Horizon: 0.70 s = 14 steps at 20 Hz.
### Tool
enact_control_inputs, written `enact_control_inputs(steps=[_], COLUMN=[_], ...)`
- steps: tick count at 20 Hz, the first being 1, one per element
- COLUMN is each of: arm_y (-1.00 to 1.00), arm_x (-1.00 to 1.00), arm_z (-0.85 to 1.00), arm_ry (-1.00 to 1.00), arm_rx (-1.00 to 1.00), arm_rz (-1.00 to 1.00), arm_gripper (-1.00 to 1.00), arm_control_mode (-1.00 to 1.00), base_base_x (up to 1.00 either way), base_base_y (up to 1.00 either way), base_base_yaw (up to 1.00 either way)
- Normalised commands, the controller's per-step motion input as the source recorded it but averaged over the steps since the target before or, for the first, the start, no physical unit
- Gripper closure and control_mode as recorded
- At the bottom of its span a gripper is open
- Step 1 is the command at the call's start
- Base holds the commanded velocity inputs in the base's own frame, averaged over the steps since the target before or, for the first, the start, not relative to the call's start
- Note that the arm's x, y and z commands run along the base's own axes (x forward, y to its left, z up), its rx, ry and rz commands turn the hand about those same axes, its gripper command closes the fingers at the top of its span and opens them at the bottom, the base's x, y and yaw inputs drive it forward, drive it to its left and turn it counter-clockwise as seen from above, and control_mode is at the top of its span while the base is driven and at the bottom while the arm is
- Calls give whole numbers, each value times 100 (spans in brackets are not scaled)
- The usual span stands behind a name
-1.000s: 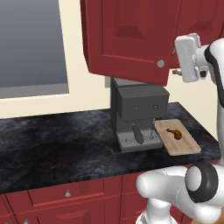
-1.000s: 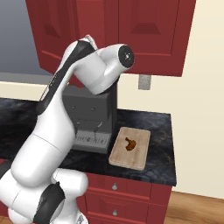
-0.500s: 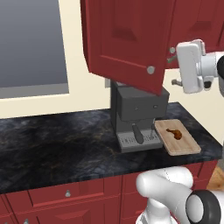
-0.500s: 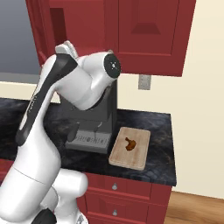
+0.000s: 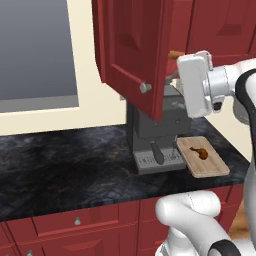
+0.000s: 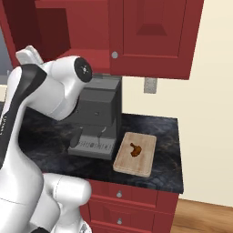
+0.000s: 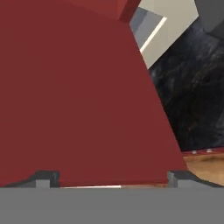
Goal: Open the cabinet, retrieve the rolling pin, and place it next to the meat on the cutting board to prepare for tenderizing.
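Gripper (image 7: 113, 177): fingers spread wide, holding nothing, close against the inside face of the open cabinet door (image 5: 132, 55).
Counter (image 5: 65, 170): dark stone, carrying the cutting board (image 5: 203, 157) with the meat (image 5: 199, 151) on it, just beside the coffee machine (image 5: 155, 132).
Cabinet (image 6: 86, 27): left door swung wide; the rolling pin (image 5: 175, 54) shows as a tan tip on the shelf, just behind the hand.
Risk: the wrist may knock the door or nudge the pin deeper while turning inward.
Change: the door stands wider than a second ago, and the hand has swung in front of the opening.

One cutting board (image 5: 203, 156), one meat (image 5: 199, 151)
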Motion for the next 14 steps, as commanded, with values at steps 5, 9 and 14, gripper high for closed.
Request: enact_control_inputs(steps=[5,9,14], arm_y=[100,95,35], arm_x=[-12,-4,-1], arm_z=[-15,-25,-10], arm_ry=[7,0,0], arm_rx=[0,-2,-5], arm_rz=[21,13,4], arm_gripper=[-100,-100,-100], arm_control_mode=[-100,-100,-100], base_base_x=[0,0,0], base_base_y=[0,0,0], base_base_yaw=[0,0,0])
